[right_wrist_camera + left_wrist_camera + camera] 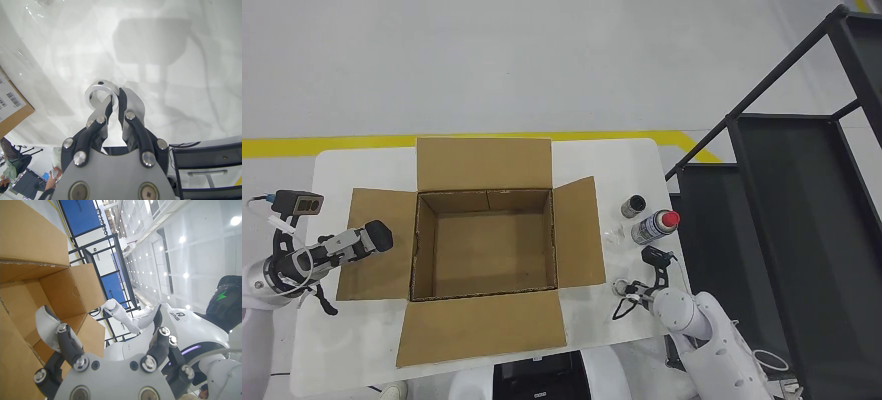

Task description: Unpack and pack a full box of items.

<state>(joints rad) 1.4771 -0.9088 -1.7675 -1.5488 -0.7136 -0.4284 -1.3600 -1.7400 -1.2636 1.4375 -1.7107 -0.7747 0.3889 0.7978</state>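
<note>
An open cardboard box point(485, 245) stands mid-table with its four flaps spread, and its inside looks bare. My left gripper point(380, 236) hovers over the box's left flap, tilted up toward the box point(56, 291); this gripper point(102, 319) is open with nothing between its fingers. My right gripper point(630, 292) is low over the white table point(622, 170), to the right of the box's front corner. In the right wrist view that gripper point(115, 101) is shut on the rim of a silver metal ring point(98, 91).
A spray can with a red cap point(656, 227) lies to the right of the box. A small dark-topped can point(633, 207) stands beside it, with a clear item point(614, 236) close by. A dark metal rack point(782, 190) borders the table's right side.
</note>
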